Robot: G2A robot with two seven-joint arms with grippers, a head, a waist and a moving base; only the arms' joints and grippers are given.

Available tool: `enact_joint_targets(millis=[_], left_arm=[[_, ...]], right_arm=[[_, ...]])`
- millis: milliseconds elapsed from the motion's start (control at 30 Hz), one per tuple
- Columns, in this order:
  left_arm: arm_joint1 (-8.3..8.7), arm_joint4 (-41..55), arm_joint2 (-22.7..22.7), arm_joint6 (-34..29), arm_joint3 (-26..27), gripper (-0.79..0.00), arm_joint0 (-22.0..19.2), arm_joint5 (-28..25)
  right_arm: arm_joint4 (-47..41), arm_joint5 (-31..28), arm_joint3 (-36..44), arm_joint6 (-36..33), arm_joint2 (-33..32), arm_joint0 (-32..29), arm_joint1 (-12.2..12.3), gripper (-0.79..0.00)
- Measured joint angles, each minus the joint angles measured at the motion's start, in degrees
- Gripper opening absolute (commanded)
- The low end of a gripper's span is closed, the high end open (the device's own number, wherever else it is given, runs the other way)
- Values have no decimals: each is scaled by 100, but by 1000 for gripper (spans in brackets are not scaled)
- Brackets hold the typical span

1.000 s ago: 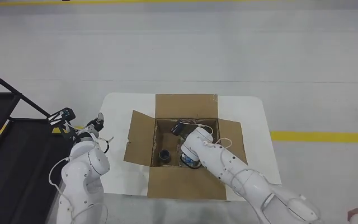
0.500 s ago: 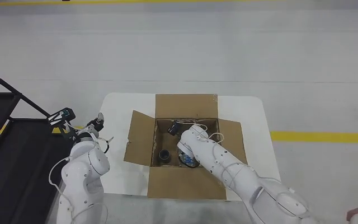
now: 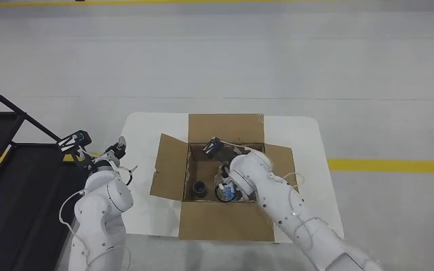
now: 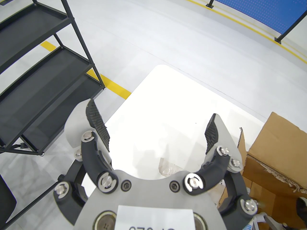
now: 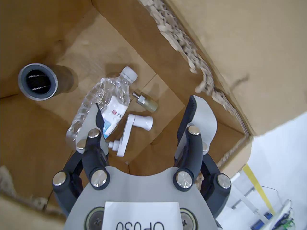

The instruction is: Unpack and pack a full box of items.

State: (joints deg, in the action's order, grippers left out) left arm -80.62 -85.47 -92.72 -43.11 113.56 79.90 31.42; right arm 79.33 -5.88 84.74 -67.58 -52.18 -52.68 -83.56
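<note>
Four things in the box [image 5: 36, 13]: bottle [image 5: 105, 94], crank [image 5: 130, 130], fitting [image 5: 146, 102], tube [image 5: 38, 81] (upright). Above, right jaws gape; left jaws gape at the surface [image 4: 168, 96] edge, beside a rack [image 4: 36, 84].

Factory hall: yellow lines [image 3: 380, 164], black rack [image 4: 36, 89]

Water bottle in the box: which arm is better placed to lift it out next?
Right, I'd judge. The right hand, open, points down into the cardboard box toward the water bottle; the left hand, also open, hangs over the table outside the box.
</note>
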Motion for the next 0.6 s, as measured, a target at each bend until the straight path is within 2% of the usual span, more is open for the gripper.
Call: enact_joint_targets(millis=[133,200,233,267,300,333,367,500,600], left_arm=[[0,0,0,0,0,0,0,0],[0,0,0,0,0,0,0,0],[0,0,0,0,0,0,0,0],[0,0,0,0,0,0,0,0],[0,0,0,0,0,0,0,0],[0,0,0,0,0,0,0,0],[0,0,0,0,0,0,0,0],[0,0,0,0,0,0,0,0],[0,0,0,0,0,0,0,0]], right_arm=[[-639,-478,1732,-420,-1346,-997,294,-55],[-1131,-675,2306,-532,-2004,-1338,381,-111],[-1395,-740,2458,-564,-2269,-1441,409,-240],[-1807,-805,2552,-589,-2617,-1538,440,-403],[-2151,-846,2550,-608,-2881,-1585,463,-462],[-2522,-891,2500,-627,-3138,-1616,484,-646],[-3071,-940,2373,-655,-3469,-1640,510,-785],[-5000,-1198,1771,-920,-4340,-1643,600,-785],[-5926,-1366,1452,-1155,-4620,-1616,665,-785]])
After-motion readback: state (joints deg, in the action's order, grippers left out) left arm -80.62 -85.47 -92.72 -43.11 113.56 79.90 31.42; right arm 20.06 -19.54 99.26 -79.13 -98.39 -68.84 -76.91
